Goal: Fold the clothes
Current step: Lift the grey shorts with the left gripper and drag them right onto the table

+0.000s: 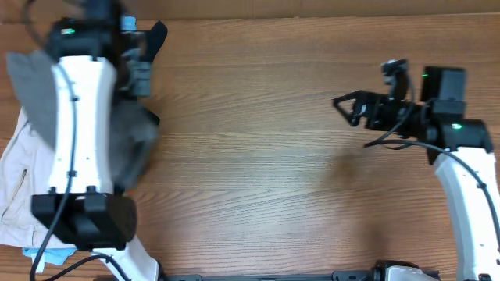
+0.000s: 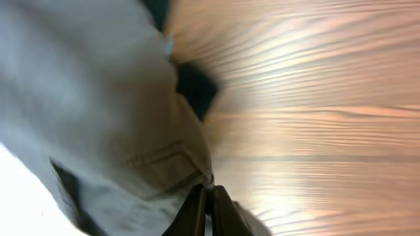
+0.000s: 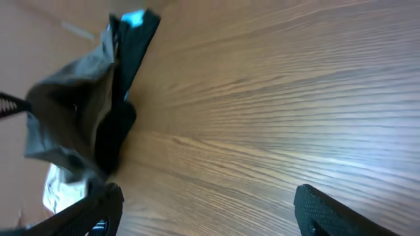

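The clothes, mid-grey shorts, hang bunched at the table's left side, partly hidden under my left arm. In the left wrist view their grey cloth fills the left half, and my left gripper is shut on a seamed edge of it. From the right wrist view the shorts show far off as a hanging clump. My right gripper hovers over bare wood at the right, far from the shorts. It stands open with nothing between its fingers.
Beige shorts lie at the left edge under the left arm. A black garment sits at the back left, also seen as the black garment. A pale blue scrap lies at the front left. Wooden tabletop spans the middle.
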